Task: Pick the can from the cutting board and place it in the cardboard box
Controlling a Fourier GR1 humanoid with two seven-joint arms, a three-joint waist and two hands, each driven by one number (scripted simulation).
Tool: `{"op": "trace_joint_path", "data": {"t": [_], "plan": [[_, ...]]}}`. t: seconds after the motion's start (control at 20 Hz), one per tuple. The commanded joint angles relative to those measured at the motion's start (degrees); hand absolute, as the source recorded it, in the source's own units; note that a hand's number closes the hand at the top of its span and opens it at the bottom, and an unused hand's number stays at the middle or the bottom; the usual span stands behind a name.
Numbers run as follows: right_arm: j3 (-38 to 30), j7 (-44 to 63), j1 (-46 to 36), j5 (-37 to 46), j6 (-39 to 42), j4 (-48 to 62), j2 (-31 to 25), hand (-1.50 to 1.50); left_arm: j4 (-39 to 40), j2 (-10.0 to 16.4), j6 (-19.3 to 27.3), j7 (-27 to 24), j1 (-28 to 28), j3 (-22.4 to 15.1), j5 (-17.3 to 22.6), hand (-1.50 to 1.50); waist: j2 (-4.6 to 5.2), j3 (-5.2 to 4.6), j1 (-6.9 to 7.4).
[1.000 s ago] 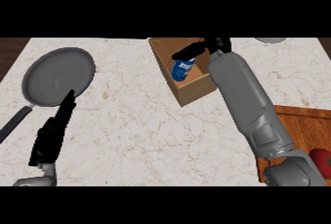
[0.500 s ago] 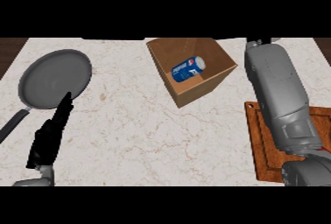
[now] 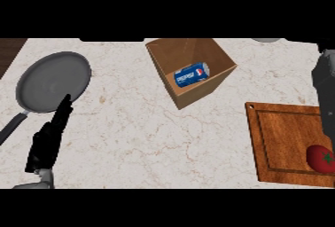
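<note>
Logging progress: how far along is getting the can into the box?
Done: the can lies inside the cardboard box, off the cutting board. In hand: nothing; the left hand rests open at lower left. Left: no step that I can see.

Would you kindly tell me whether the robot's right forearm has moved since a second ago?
Yes. The right forearm has swung rightward, to the view's right edge above the cutting board.

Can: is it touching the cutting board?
Apart. The head view shows the can lying inside the box, with bare counter between the box and the board.
</note>
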Motion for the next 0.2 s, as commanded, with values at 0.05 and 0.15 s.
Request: {"op": "trace_joint_path", "data": {"t": [0.05, 0.15], "plan": [[-2.8, -3.4, 2.2, -3.5, 9.4, 4.5, -11.1, -1.50, -3.4, -0.3, -0.8, 1.1, 1.0, -1.1, 0.0, 0.00, 0.27, 0.05, 0.89], [-3.0, -7.1, 5.8, -4.3, 14.5, 4.9, -14.0, -1.50, 1.5, -0.6, 0.6, -1.9, -0.4, -0.3, -0.9, 0.00, 0.35, 0.04, 0.41]]}}
